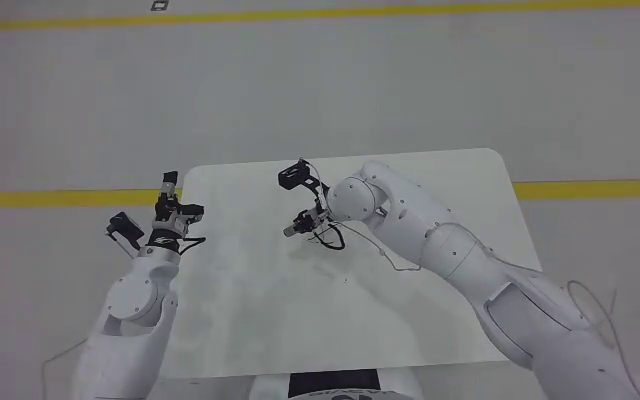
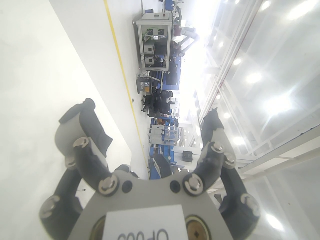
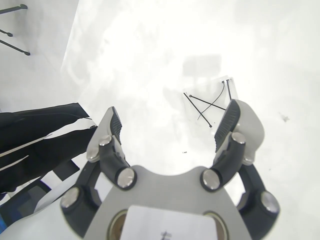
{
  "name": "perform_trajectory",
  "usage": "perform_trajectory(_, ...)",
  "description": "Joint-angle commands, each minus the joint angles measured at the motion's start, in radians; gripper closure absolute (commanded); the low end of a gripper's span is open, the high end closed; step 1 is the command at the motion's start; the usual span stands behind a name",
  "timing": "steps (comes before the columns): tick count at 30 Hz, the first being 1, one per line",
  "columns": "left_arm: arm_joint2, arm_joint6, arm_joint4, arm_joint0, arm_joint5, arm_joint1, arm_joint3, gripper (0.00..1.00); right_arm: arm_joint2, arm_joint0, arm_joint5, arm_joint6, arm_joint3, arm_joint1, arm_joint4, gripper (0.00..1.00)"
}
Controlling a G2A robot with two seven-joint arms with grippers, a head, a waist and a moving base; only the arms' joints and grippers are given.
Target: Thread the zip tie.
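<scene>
Four black zip ties point(image 3: 211, 104) lie loose on the white table point(image 3: 162, 38), three crossing one another and the fourth just beside them. They seem to rest on a clear plastic sheet point(image 3: 217, 86) (its edges are faint, so I cannot be sure). None of them is threaded or held.

The right gripper point(image 3: 173, 108) hangs above the tabletop with its claw spread wide and nothing between its ribbed pads point(image 3: 228, 118). The ties lie just beyond one fingertip, off to the side of the gap rather than inside it. From above, this gripper point(image 1: 290, 230) sits over the middle of the table point(image 1: 260, 320).

The left gripper point(image 2: 150, 108) is also spread and holds nothing. It sits at the table's left edge point(image 1: 172, 200), well apart from the right one, pointing away from the robot along that edge point(image 2: 37, 76).
</scene>
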Motion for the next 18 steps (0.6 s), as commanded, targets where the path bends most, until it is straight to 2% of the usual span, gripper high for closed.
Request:
perform_trajectory(1, 0.0, 0.0, 0.0, 0.0, 0.0, 0.0, 0.0, 0.0, -0.049, 0.012, 0.019, 0.051, 0.016, -0.014, -0.07, 0.0)
perform_trajectory(5, 0.0, 0.0, 0.0, 0.0, 0.0, 0.0, 0.0, 0.0, -0.083, 0.04, 0.003, 0.087, 0.086, -0.048, -0.064, 0.0)
perform_trajectory(14, 0.0, 0.0, 0.0, 0.0, 0.0, 0.0, 0.0, 0.0, -0.088, 0.042, 0.015, 0.08, 0.097, -0.049, -0.09, 0.0)
perform_trajectory(18, 0.0, 0.0, 0.0, 0.0, 0.0, 0.0, 0.0, 0.0, -0.1, 0.047, 0.041, 0.086, 0.129, -0.067, -0.111, 0.0)
